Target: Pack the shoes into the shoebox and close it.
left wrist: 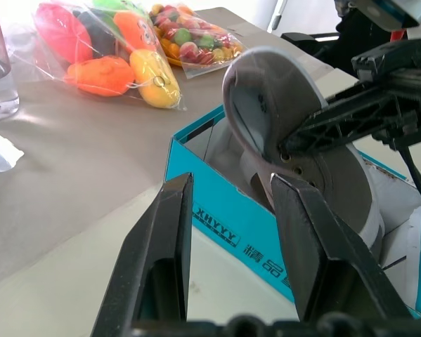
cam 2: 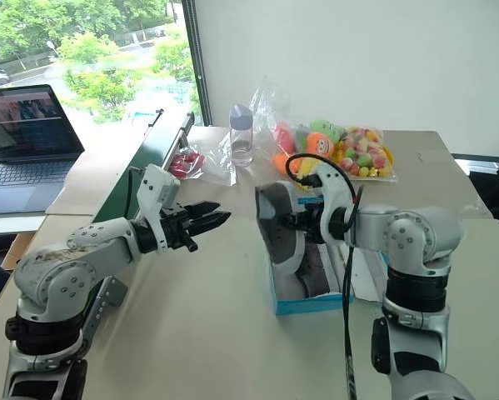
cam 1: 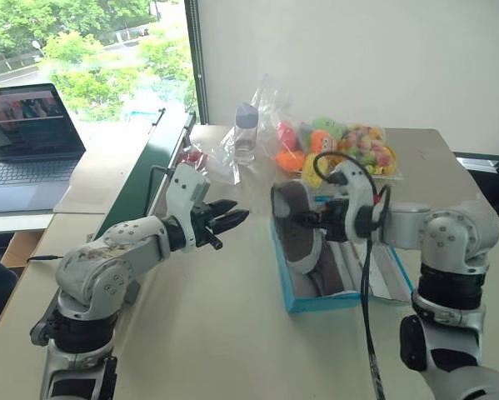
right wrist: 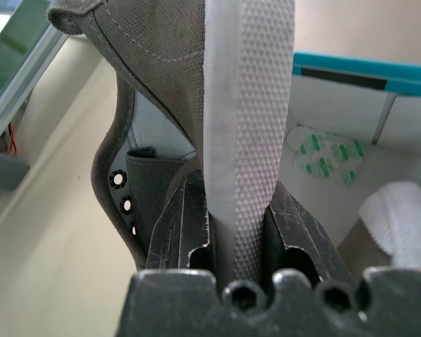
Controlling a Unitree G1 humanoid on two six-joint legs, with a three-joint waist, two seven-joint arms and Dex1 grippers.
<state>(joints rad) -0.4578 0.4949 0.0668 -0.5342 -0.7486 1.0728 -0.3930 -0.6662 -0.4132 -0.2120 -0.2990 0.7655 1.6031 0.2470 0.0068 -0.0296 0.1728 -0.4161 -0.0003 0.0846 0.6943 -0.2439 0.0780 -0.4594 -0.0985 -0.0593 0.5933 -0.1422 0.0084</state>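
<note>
My right gripper is shut on the white sole edge of a grey canvas shoe. It holds the shoe on its side, tilted, over the left end of the open blue shoebox, with the lower part inside the box. In the right wrist view the fingers clamp the ribbed sole, and another white ribbed sole lies in the box beside it. The box's lid lies folded open to the right. My left gripper hovers left of the box, open and empty, pointing at the shoe.
A long dark green conveyor runs along the table's left side. Behind the box are a clear water bottle, bags of colourful toys and a crumpled plastic bag. A laptop sits on the desk at far left.
</note>
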